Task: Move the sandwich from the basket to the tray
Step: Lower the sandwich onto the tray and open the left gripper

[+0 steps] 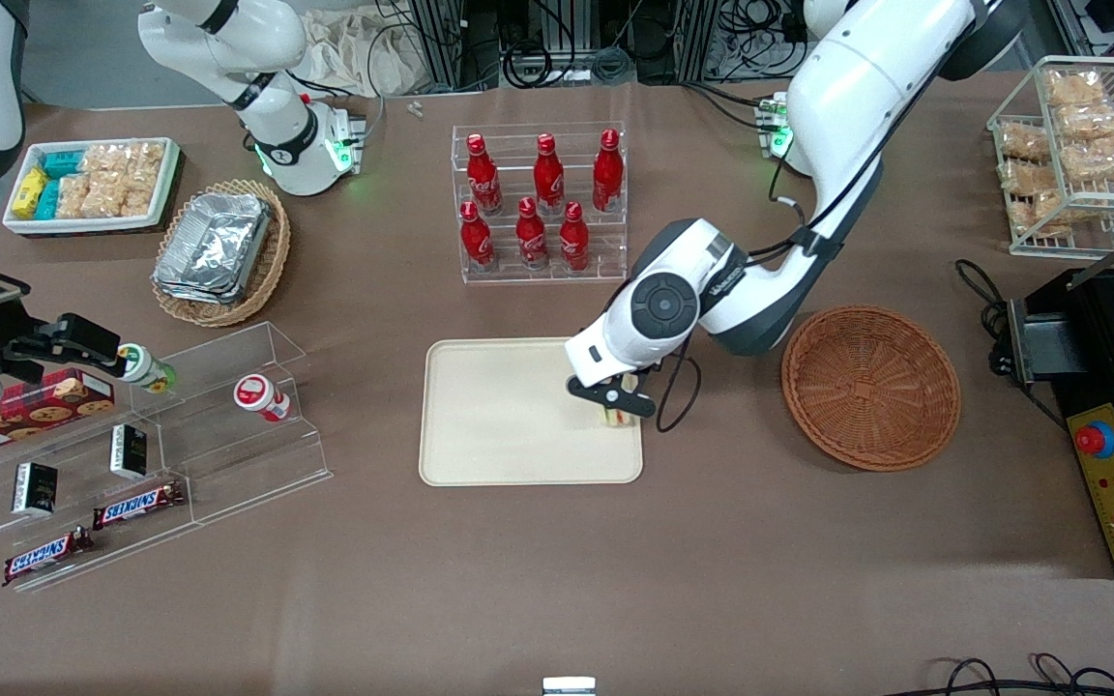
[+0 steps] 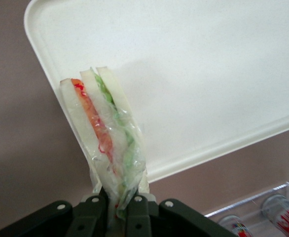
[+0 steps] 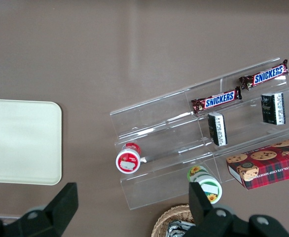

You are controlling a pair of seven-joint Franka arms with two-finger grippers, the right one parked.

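Cream-beige plastic, flat and rectangular with rounded corners, the tray [image 1: 509, 416] lies near the middle of the brown bench, and the gripper [image 1: 623, 404] hangs over its edge on the working arm's side, close to the corner farthest from the front camera. The black fingers [image 2: 92, 212] are closed tight on the narrow end of the small triangular sandwich [image 2: 105, 138], a film-wrapped wedge of pale bread with orange-red and green filling layers. In the wrist view the wedge points in over the tray's rim, mostly above the tray surface; whether it touches the tray yet I cannot tell.

The round, reddish-brown woven wicker basket [image 1: 871, 387] sits just beside the tray toward the working arm's end of the bench, with nothing in it. The carrying looks done, and the step in hand is the set-down.

The next move, as I judge it, calls for a short shift inward from the rim so the whole wedge rests inside, then lowering, opening the fingers and lifting straight up.
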